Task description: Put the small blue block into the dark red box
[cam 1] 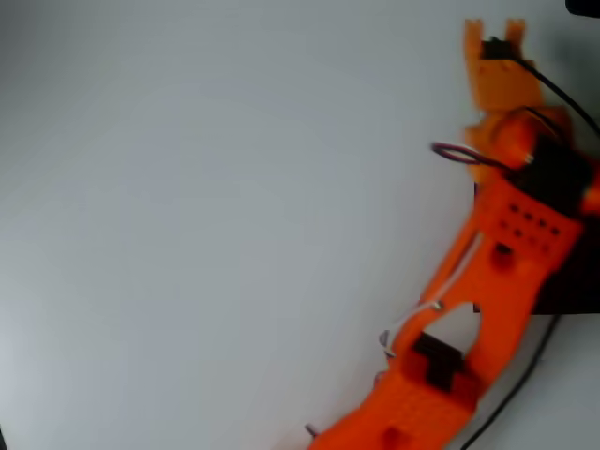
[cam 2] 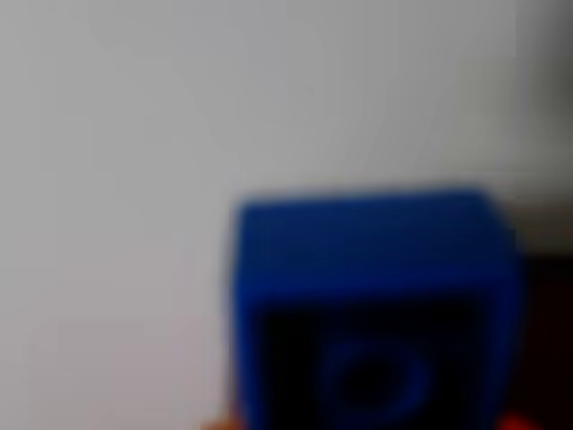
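Observation:
The small blue block looms large and blurred at the bottom centre of the wrist view. Slivers of orange fingertips flank its lower corners, so my gripper is shut on it above the white table. In the overhead view the orange gripper points toward the top right corner, and the arm covers the block there. A near-black patch of the dark red box shows under the arm at the right edge. It also appears as a dark strip right of the block in the wrist view.
The white table stretches bare across the left and middle of the overhead view. Black cables trail beside the arm at the lower right. A dark object sits at the top right corner.

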`<action>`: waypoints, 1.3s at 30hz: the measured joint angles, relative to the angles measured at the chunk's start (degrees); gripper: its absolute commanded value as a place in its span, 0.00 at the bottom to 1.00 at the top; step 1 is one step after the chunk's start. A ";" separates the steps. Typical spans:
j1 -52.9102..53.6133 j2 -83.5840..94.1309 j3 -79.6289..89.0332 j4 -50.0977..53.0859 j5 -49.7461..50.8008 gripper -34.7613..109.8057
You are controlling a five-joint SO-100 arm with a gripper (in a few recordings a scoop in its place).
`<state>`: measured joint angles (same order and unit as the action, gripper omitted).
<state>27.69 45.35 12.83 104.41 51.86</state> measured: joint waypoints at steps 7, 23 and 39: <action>11.07 6.59 5.89 0.44 -8.35 0.24; 18.19 -4.13 12.04 0.00 -17.05 0.32; 16.17 12.57 31.29 -0.97 -26.28 0.32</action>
<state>43.86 57.92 44.12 103.45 25.58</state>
